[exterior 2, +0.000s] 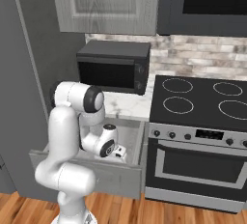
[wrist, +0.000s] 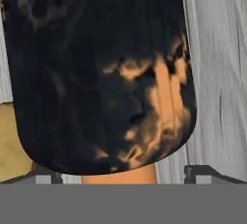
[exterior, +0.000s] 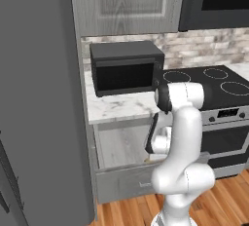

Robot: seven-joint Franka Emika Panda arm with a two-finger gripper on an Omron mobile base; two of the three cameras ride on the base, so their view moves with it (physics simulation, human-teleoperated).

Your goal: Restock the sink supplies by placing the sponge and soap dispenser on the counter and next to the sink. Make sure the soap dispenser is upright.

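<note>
So my claw is down in the open grey drawer, tips straddling the squat black orange-mottled soap bottle, can't tell if clamped yet, ochre sponge at nine o'clock.

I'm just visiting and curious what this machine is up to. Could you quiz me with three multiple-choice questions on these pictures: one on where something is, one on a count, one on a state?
1. Where does the arm's hand reach?
A. onto the stovetop
B. into the open drawer under the counter
C. inside the microwave

2. How many burner rings show on the stovetop in the right base view?
A. two
B. four
C. six

3. How is the drawer?
A. pulled open
B. shut
C. removed, lying on the floor

Answers:
1 B: the gripper sits low inside the drawer, close over the black soap dispenser, with the sponge beside it.
2 B: four white rings are drawn on the black top.
3 A: its front stands out from the cabinet.
</note>
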